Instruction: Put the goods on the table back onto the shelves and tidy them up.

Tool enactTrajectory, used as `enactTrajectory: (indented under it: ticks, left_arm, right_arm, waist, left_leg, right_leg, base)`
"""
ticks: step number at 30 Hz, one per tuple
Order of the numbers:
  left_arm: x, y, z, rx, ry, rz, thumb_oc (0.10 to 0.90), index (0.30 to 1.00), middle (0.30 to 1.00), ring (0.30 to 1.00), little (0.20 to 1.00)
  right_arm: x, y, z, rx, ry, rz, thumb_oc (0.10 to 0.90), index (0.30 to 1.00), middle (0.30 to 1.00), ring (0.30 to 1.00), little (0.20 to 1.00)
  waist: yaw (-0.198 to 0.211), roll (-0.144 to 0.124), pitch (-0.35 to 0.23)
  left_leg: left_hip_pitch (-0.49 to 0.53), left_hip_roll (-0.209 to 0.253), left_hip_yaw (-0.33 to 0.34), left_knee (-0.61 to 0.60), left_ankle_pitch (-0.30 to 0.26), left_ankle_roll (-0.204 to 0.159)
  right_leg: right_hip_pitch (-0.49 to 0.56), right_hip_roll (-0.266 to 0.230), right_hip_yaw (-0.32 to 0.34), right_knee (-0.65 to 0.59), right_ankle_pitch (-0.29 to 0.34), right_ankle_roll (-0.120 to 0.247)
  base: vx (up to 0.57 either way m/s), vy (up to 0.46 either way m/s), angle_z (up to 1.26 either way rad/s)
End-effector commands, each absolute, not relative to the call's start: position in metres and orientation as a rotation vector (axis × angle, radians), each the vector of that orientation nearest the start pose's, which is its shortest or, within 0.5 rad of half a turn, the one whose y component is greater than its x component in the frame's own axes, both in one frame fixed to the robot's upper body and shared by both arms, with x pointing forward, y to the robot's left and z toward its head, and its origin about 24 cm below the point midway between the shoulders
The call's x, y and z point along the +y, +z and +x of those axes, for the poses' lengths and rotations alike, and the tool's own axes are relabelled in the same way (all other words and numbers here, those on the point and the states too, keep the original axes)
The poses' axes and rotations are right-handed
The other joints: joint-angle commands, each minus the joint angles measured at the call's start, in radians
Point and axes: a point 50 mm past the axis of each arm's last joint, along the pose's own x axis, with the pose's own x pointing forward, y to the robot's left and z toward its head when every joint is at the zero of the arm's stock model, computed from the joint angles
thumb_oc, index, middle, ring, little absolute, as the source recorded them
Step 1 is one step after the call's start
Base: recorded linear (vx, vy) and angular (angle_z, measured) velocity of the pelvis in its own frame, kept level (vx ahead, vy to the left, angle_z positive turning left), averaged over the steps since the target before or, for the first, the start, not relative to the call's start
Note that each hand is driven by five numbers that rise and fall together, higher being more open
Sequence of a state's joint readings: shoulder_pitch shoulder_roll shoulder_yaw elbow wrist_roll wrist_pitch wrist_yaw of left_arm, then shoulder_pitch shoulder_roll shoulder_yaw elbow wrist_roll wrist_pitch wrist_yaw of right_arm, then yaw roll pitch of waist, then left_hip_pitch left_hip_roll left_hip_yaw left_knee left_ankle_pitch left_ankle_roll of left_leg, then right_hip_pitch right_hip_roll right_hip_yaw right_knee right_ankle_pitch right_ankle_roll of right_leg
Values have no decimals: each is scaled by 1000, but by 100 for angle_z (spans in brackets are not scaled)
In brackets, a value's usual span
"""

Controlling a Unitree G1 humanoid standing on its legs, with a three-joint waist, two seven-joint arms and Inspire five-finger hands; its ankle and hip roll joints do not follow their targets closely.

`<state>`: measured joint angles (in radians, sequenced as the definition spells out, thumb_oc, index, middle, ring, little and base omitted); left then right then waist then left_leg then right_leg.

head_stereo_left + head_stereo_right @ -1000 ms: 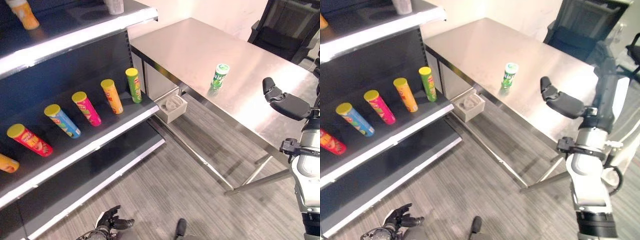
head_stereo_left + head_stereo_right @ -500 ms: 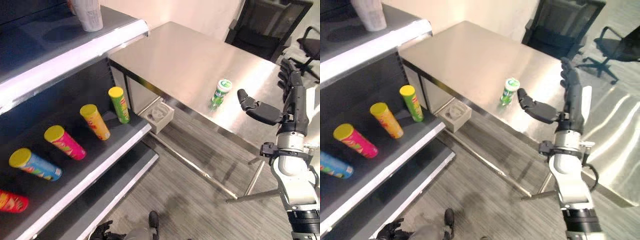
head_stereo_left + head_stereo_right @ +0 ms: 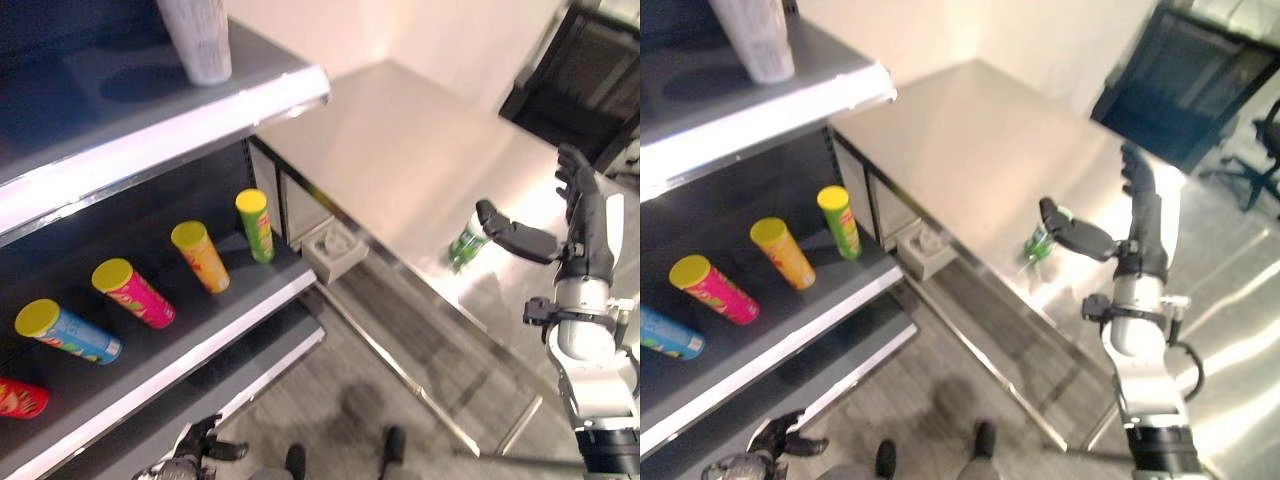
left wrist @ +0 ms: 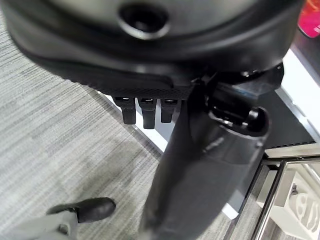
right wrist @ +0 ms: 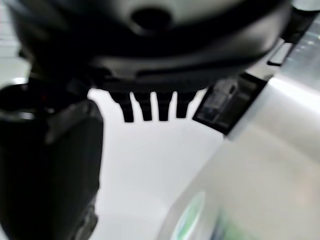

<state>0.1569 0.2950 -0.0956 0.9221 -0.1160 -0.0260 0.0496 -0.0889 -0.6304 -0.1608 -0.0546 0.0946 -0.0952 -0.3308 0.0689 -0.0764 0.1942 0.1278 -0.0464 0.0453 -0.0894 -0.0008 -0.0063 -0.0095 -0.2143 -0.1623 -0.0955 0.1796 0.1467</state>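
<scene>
A small green can [image 3: 464, 243] stands upright near the front edge of the steel table [image 3: 400, 150]. My right hand [image 3: 583, 232] is open at the can's right, fingers straight up, and its thumb [image 3: 512, 238] reaches across to the can's top; the can [image 5: 198, 220] also shows past the fingers [image 5: 150, 108] in the right wrist view. Whether the thumb touches the can I cannot tell. My left hand [image 3: 192, 458] hangs low near the floor, open and holding nothing, its fingers [image 4: 143, 108] relaxed.
The dark shelf unit [image 3: 190, 345] at the left holds a row of leaning tubes: green [image 3: 256, 225], orange [image 3: 200, 256], pink [image 3: 133, 292], blue [image 3: 68, 331], red [image 3: 20, 397]. A white cup [image 3: 196, 40] stands on the upper shelf. A small grey box [image 3: 336, 250] hangs under the table. A black chair [image 3: 590, 70] stands behind.
The camera has shifted. My right hand has closed the gap to the green can, its thumb now at the can's top. The left hand stays low.
</scene>
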Motion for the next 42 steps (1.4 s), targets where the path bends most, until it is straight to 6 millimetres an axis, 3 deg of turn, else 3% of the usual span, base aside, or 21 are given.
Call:
enactTrajectory:
  ticks: [1,11,21,26,30,42]
  left_arm:
    - [253,-138,108,991,144,251,800,900,900,900,900]
    - [255,-141,96,1025,150,223,800,900,900,900,900]
    - [251,-144,91,1040,107,224,800,900,900,900,900]
    - [251,-143,94,1026,96,234,800,900,900,900,900]
    - [249,-139,105,986,78,251,800,900,900,900,900]
    - [251,-142,96,1025,80,272,800,900,900,900,900]
  right_arm:
    - [-293,227,250,-697,-443,-509,800,900,900,900,900]
    - [-290,216,243,-615,-199,-434,800,900,900,900,900]
    - [-287,178,237,-457,-116,-433,800,900,900,900,900]
    - [-285,167,246,-405,-122,-480,800,900,900,900,900]
    - [-276,172,259,-411,-87,-566,800,900,900,900,900]
    - [-275,168,277,-357,-74,-653,800,900,900,900,900]
  waist:
    - [-4,4,-51]
    - [-17,4,-54]
    - [-38,33,-55]
    - [-37,49,-51]
    - [-30,62,-48]
    - [8,55,-44]
  left_leg:
    - [-86,91,30,2,-10,-47]
    - [-75,140,38,2,-2,-83]
    - [-65,152,45,2,-1,-95]
    - [-65,151,45,2,-1,-94]
    - [-83,148,39,2,8,-100]
    - [-107,140,10,2,11,-105]
  right_leg:
    - [52,15,-55,13,-110,52]
    - [77,51,-66,8,-145,33]
    - [96,59,-77,8,-162,24]
    - [94,56,-84,8,-160,23]
    - [89,49,-101,8,-158,25]
    - [101,36,-155,8,-160,27]
  base:
    - [46,-130,-1]
    - [12,-85,-1]
    - [12,-22,1]
    - [2,-2,1]
    - [9,1,10]
    - [18,-1,16]
